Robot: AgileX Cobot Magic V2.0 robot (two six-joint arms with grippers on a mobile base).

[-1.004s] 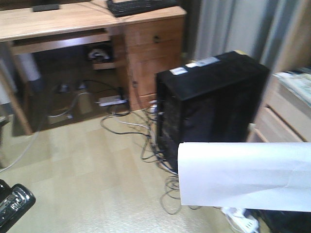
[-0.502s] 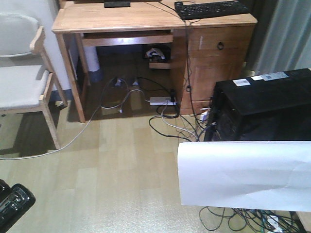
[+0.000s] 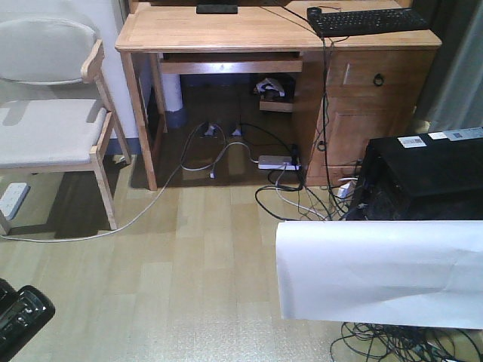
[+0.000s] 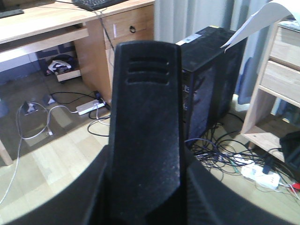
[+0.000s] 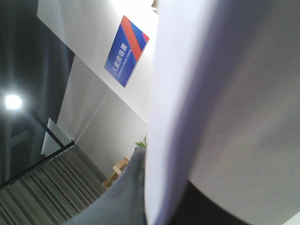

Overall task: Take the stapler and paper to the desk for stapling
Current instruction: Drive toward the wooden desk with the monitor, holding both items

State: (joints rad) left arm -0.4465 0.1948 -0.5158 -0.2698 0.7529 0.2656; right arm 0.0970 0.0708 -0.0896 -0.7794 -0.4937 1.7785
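Observation:
In the left wrist view the black stapler (image 4: 145,122) fills the middle, standing up between the dark fingers of my left gripper (image 4: 145,201), which is shut on it. Its black end with silver parts shows at the front view's lower left corner (image 3: 19,318). The white paper (image 3: 377,273) hangs low right in the front view, held out of frame. In the right wrist view the paper (image 5: 225,93) covers most of the picture, with my right gripper (image 5: 164,206) shut on its edge. The wooden desk (image 3: 226,34) stands ahead across the floor.
A black keyboard (image 3: 370,19) lies on the desk's right end, above its drawers (image 3: 377,79). A grey-cushioned wooden chair (image 3: 53,128) stands at the left. A black computer tower (image 3: 430,177) stands at the right, with tangled cables (image 3: 294,192) and a power strip (image 3: 278,161) on the floor.
The view has swung left and drawn closer: the desk and tower slid rightward, and the chair came into view. Paper and stapler keep their places in the frame.

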